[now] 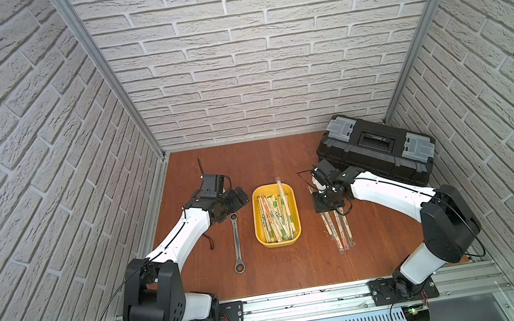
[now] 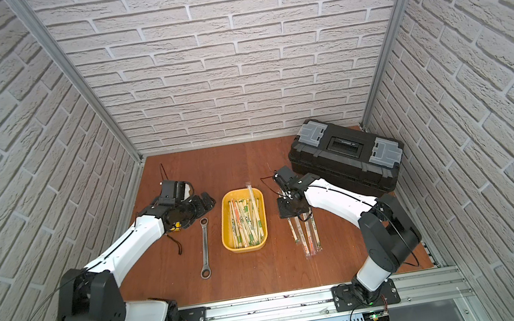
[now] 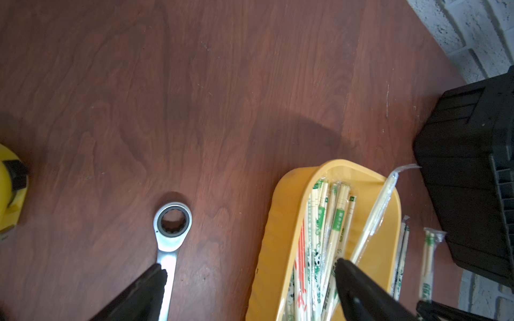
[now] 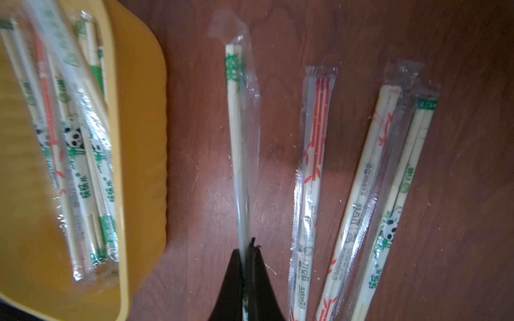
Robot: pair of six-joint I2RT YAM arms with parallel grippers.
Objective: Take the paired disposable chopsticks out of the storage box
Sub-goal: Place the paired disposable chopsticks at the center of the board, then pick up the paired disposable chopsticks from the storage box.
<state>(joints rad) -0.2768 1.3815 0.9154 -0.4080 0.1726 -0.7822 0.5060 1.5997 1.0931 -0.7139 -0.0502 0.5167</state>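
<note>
Top views both showed one brown table (image 1: 301, 273) between white brick-pattern walls. One black toolbox (image 1: 376, 149) with two grey latches lay beyond the storage box (image 1: 279, 242) and to the robot's right of it, well apart.

Two arms flanked the storage box. The left gripper (image 3: 249, 266), just left of the box near its far end, was spread as wide as it goes and grasped nothing. In the left wrist view one finger (image 3: 144, 291) stood over the wrench handle and the other over the box's contents; contact could not be judged. The right gripper (image 4: 246, 250), on the right of the box, was clenched on one green-printed pair (image 4: 236, 125) in a clear sleeve, which pointed away from the fingertips alongside the box's long wall.

The storage box, one shallow yellow tray, sat midway between the arms. One silver wrench (image 1: 236, 241) lay left of it, roughly parallel to its long side.

The paired disposable chopsticks (image 1: 275, 216) mostly lay heaped inside the box, too overlapped to count; one pair (image 1: 282, 195) leaned up over its far rim. Four pairs were outside, right of the box: the one held, plus three flat on the table, namely an orange-printed pair (image 4: 314, 155), a red-printed pair (image 4: 364, 180), and a panda-printed pair (image 4: 403, 180), the last two overlapping.

One yellow-and-black object (image 3: 8, 194) lay left of the box beyond the wrench.
</note>
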